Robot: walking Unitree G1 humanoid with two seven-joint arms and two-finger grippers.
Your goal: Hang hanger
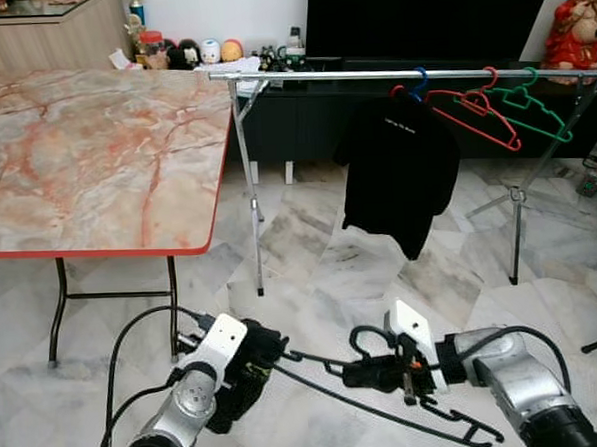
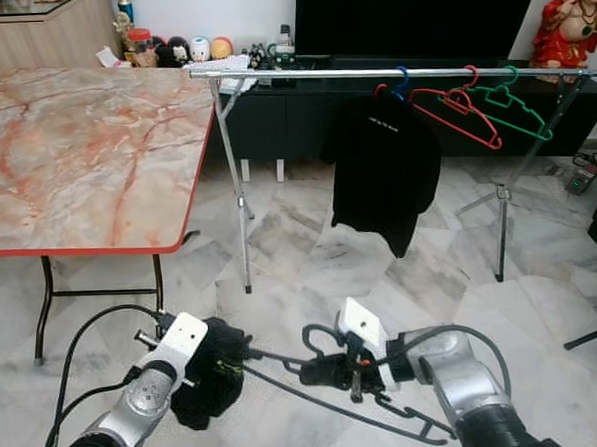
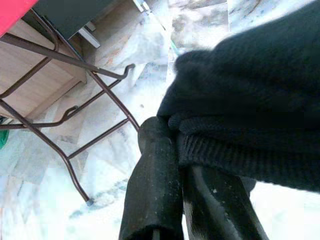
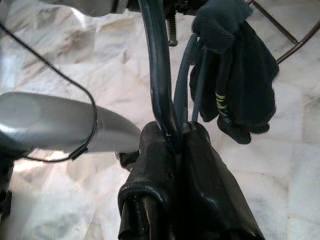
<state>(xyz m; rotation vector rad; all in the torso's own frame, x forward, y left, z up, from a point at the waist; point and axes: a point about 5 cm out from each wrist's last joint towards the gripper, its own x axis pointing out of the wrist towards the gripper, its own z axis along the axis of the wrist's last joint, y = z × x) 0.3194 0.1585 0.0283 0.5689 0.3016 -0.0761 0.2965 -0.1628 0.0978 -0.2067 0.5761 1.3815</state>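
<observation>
Gripping a black hanger [image 1: 388,394] low over the marble floor [image 1: 321,272], the right gripper [image 1: 378,371] has its two black fingers [image 4: 150,165] clamped on the wire near the hook, as the right wrist view shows. The hanger runs slantwise between both arms, its far end pointing down to the robot's right. At the other end the left gripper [image 1: 254,361] has its fingers [image 3: 155,185] clenched on a bunched black cloth [image 2: 212,383] (a dark knitted piece with a small yellow-green mark) that hangs at the hanger's left end.

Ahead stands a metal clothes rail [image 1: 371,75] on crossed legs, its bar running level across the room. A black T-shirt [image 1: 396,168] hangs on the bar, with a red hanger [image 1: 478,114] and a green hanger [image 1: 533,106] just beside it to the right. The left stretch of the bar, between the shirt and the rail's left leg, is bare. A marble-patterned table [image 1: 85,155] with a red edge reaches in from the left, its near corner close to the rail's left leg; its dark metal legs [image 3: 75,125] show in the left wrist view. Open floor lies between the grippers and the rail. Behind the rail sit a dark television [image 1: 428,16] and a low black cabinet [image 1: 303,123].
</observation>
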